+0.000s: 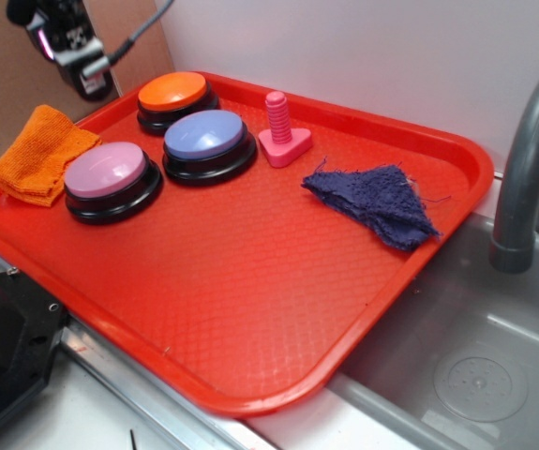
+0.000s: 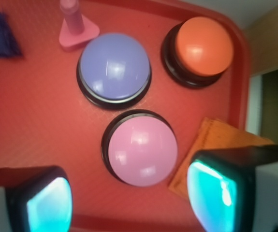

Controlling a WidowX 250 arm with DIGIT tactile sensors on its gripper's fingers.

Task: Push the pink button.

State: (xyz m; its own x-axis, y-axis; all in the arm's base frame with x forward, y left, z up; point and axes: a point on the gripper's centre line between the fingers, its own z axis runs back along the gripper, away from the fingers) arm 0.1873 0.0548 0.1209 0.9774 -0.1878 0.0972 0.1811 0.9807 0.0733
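Up in the top left corner of the exterior view, the robot's black gripper (image 1: 89, 77) hangs high above the red plastic tray (image 1: 250, 309), touching nothing. The wrist view looks straight down between its two fingers (image 2: 47, 203), their pads glowing teal, and they stand wide apart with nothing held between them.

Directly under that gap sits the large round pink button with its pale domed top on a black base (image 2: 141, 149), at the tray's near left part in the exterior view (image 1: 108, 174). Just beside it, an orange folded cloth (image 1: 39, 152) drapes over the tray's left rim; whether cloth and button base actually touch is hard to tell from here.

Behind the pink one are two more buzzers: a lavender-blue domed button (image 1: 205, 139) close by, and an orange domed button (image 1: 173, 94) farther back. A small pink threaded bolt on a triangular base (image 1: 280, 131) stands upright next to the lavender one. A dark blue rag (image 1: 377, 202) lies crumpled toward the tray's right side, near a grey faucet (image 1: 527, 169) over a metal sink (image 1: 475, 375).
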